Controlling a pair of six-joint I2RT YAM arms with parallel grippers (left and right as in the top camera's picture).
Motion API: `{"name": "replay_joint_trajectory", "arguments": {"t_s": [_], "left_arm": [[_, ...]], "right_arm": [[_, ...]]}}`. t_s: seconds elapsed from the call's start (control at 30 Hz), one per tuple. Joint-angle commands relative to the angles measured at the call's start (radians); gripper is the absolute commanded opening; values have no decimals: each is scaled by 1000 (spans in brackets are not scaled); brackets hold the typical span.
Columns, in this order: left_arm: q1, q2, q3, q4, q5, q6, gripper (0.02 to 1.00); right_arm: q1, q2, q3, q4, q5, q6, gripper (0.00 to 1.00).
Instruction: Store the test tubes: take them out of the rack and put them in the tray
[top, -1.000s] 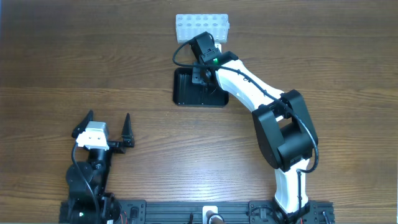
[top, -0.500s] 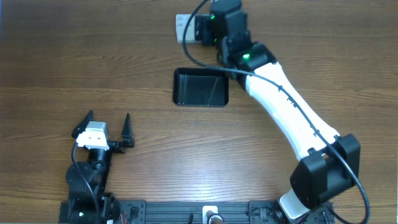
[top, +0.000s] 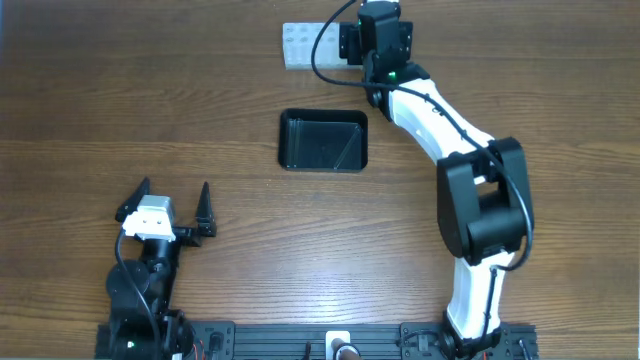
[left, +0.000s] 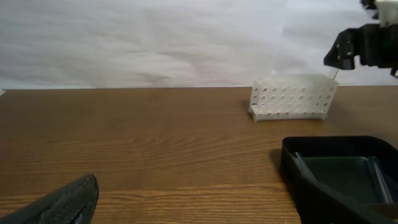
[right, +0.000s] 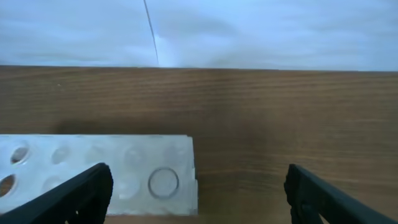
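The white test tube rack (top: 308, 46) stands at the table's far edge, with the black tray (top: 286, 140) just in front of it. Clear tubes (top: 346, 150) lie in the tray (left: 323, 186). My right gripper (top: 350, 42) hovers over the rack's right end, open and holding nothing. In the right wrist view its fingers (right: 78, 193) straddle that end of the rack (right: 93, 162), where one tube rim (right: 163, 182) shows in a hole. My left gripper (top: 172, 198) stands open and empty near the front left. The rack (left: 292, 98) and the right gripper (left: 349, 48) appear far off in the left wrist view.
Bare wooden tabletop (top: 150, 100) lies all around the rack and tray. A pale wall (left: 155, 37) rises behind the table's far edge. The right arm's white links (top: 440, 120) stretch over the table to the right of the tray.
My right gripper has left the tray and moved up to the rack's right end, its arm folding back. The left arm has stayed still.
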Motion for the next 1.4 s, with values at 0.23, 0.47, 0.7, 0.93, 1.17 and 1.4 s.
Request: {"name": "replay_joint_trajectory", "arguments": {"t_s": [0.23, 0.47, 0.7, 0.93, 1.17, 1.4], "left_arm": [[7, -4, -5, -2, 6, 11, 998], [7, -4, -5, -2, 6, 11, 998], [7, -4, -5, -2, 6, 11, 1000], [7, -4, -5, -2, 6, 11, 1000], [7, -4, -5, -2, 6, 11, 1000], [7, -4, -5, -2, 6, 11, 1000]], "right_arm": [[-3, 45, 0, 48, 6, -14, 766], [-2, 69, 0, 68, 6, -22, 730], [-2, 76, 0, 85, 5, -21, 599], [0, 77, 0, 84, 5, -21, 354], [11, 77, 0, 86, 5, -21, 235], [12, 77, 0, 96, 5, -21, 163]]}}
